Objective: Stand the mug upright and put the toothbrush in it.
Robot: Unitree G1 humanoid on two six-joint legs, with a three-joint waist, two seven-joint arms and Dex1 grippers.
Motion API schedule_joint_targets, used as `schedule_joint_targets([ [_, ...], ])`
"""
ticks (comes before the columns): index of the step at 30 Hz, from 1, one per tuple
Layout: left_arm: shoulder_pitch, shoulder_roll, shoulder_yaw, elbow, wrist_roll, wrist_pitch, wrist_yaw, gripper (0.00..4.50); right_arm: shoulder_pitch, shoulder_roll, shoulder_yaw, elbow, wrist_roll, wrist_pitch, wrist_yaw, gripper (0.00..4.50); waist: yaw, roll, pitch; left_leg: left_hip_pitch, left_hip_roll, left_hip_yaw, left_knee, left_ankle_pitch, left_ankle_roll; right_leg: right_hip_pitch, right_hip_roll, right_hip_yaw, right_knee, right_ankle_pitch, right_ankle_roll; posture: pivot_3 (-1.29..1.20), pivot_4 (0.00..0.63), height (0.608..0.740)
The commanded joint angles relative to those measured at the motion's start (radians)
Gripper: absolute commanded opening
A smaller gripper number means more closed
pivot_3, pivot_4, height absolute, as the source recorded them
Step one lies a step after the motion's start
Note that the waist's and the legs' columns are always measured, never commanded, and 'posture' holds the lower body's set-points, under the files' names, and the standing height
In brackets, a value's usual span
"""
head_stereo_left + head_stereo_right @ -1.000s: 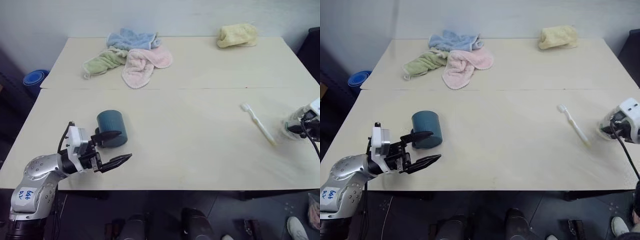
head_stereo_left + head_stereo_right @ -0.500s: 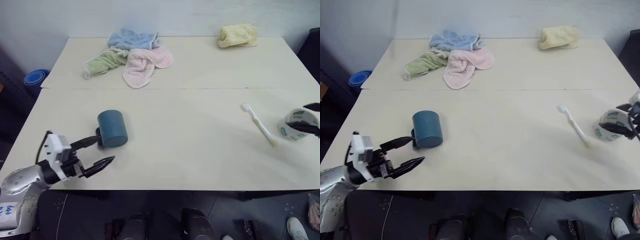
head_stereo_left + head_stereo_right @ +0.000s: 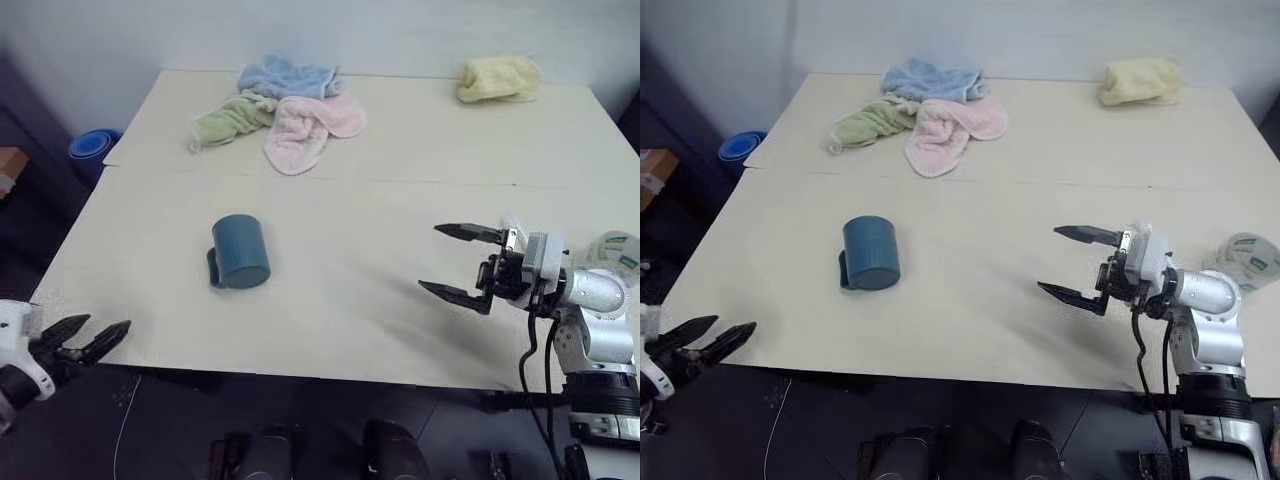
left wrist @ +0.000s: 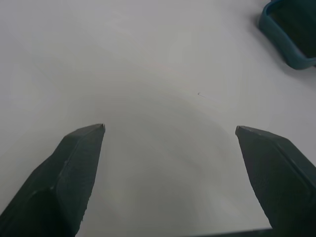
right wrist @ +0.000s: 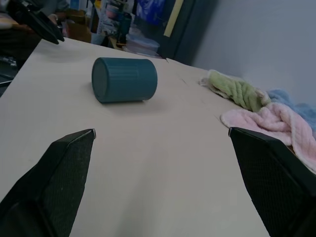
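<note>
The dark teal mug [image 3: 240, 252] lies on its side at the table's left middle, handle toward the front-left; in the right wrist view the mug [image 5: 124, 80] shows its closed base. My right gripper [image 3: 430, 258] hovers open and empty over the table's right middle, pointing left at the mug from well away. My right hand covers the spot where the toothbrush lay, so the toothbrush is hidden. My left gripper [image 3: 108, 323] stands open and empty over the table's front-left corner, far from the mug. The mug's handle [image 4: 291, 34] shows beyond its fingers.
A translucent tape roll [image 3: 618, 250] stands near the right edge behind my right wrist. Blue [image 3: 285, 75], green [image 3: 230, 118] and pink [image 3: 310, 125] towels lie piled at the back left, a yellow towel [image 3: 497, 78] at the back right. Blue bowls [image 3: 92, 145] sit on the floor at left.
The camera has shifted. My right gripper opened off the tape roll and swung left over the table. My left gripper drew back from the mug to over the front-left corner.
</note>
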Motion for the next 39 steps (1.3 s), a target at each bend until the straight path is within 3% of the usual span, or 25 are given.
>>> schedule_joint_targets([
  [1,-0.080,0.030,0.030,-0.122,-0.160,0.201,0.092,4.50,0.022,0.012,0.003,-0.044,0.029,-0.004,-0.009,4.49,0.003,0.000,0.000,0.000,0.000,-0.001,0.000,0.000,0.000,0.000,0.000,0.000,0.000,0.000,0.000,0.00,0.150,0.740],
  [7,-0.380,-0.014,0.010,-0.154,-0.328,0.615,0.426,4.50,0.033,0.002,0.021,-0.055,0.011,-0.001,-0.030,4.49,-0.008,0.000,0.000,0.002,0.000,-0.003,0.001,0.000,0.000,0.000,0.000,0.003,0.004,0.000,0.000,0.00,0.150,0.740],
  [11,-0.641,-0.119,-0.117,-0.101,-0.207,0.834,0.625,4.50,0.035,0.007,0.031,-0.080,0.001,0.013,-0.072,4.49,-0.023,-0.001,0.000,0.002,0.000,-0.002,0.000,0.000,0.000,-0.001,0.001,0.002,0.005,0.000,0.000,0.00,0.150,0.740],
  [18,-0.814,-0.194,-0.272,0.045,-0.035,0.823,0.692,4.50,0.059,0.005,0.032,-0.140,0.012,0.043,-0.119,4.49,-0.027,-0.001,0.000,0.002,-0.001,0.000,0.001,0.000,-0.001,-0.001,0.001,0.001,0.006,0.000,0.000,0.00,0.150,0.740],
  [29,-0.886,-0.220,-0.471,0.215,0.087,0.728,0.597,4.50,0.163,-0.018,-0.019,-0.212,0.034,0.069,-0.172,4.49,0.002,0.003,-0.003,0.003,-0.001,0.002,0.005,0.001,-0.002,0.000,0.001,0.003,0.007,0.000,0.000,0.00,0.150,0.740],
  [32,-0.894,-0.230,-0.500,0.271,0.114,0.723,0.580,4.00,0.168,-0.019,-0.022,-0.210,0.036,0.069,-0.172,4.50,0.007,0.007,-0.005,0.003,-0.002,0.002,0.006,0.001,-0.002,0.001,0.001,0.003,0.007,0.000,0.000,0.00,0.150,0.740],
  [39,-0.910,-0.213,-0.588,0.292,0.154,0.719,0.507,2.17,0.167,-0.027,-0.040,-0.177,0.037,0.055,-0.160,4.50,0.006,0.016,-0.011,0.003,-0.003,0.002,0.006,0.002,-0.001,0.002,0.000,0.003,0.007,0.000,0.000,0.00,0.150,0.740],
])
